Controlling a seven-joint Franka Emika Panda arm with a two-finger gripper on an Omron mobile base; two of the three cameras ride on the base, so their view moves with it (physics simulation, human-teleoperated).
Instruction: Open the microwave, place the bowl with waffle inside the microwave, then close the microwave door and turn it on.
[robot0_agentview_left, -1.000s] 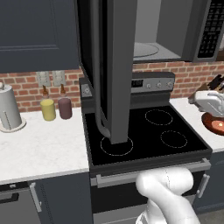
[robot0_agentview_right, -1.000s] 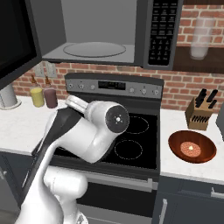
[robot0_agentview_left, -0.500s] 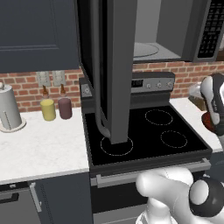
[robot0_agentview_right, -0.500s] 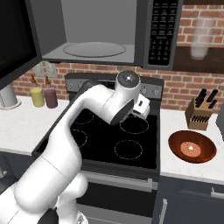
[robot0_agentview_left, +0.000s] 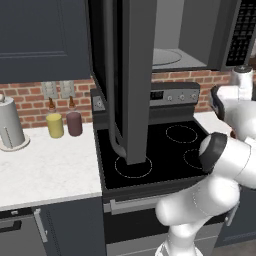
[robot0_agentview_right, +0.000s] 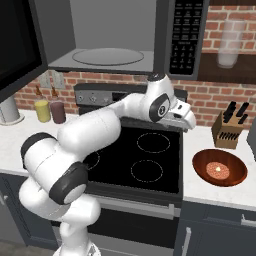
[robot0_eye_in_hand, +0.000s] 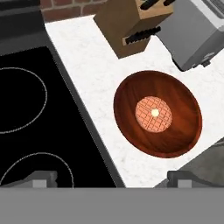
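The microwave (robot0_agentview_right: 107, 47) hangs above the stove with its microwave door (robot0_agentview_left: 131, 75) swung wide open; the cavity holds a glass turntable. On the white counter right of the stove sits the reddish-brown bowl (robot0_agentview_right: 220, 167) with the pale round waffle (robot0_agentview_right: 218, 170) in its middle. My gripper (robot0_agentview_right: 188, 120) hovers over the stove's right edge, up and left of the bowl, open and holding nothing. In the hand view the bowl (robot0_eye_in_hand: 157, 113) and waffle (robot0_eye_in_hand: 153, 113) lie just ahead of my open gripper (robot0_eye_in_hand: 111, 179), whose fingertips (robot0_eye_in_hand: 41, 177) stand wide apart.
A wooden knife block (robot0_agentview_right: 230, 131) stands behind the bowl against the brick wall, and a grey toaster (robot0_eye_in_hand: 192, 35) sits to its right. The black stove top (robot0_agentview_right: 145, 160) lies left of the bowl. Two jars (robot0_agentview_left: 64, 124) and a paper-towel roll (robot0_agentview_left: 10, 125) stand on the left counter.
My arm has swung right from over the stove toward the counter with the bowl, and the hand now points down near it. The gripper stays open.
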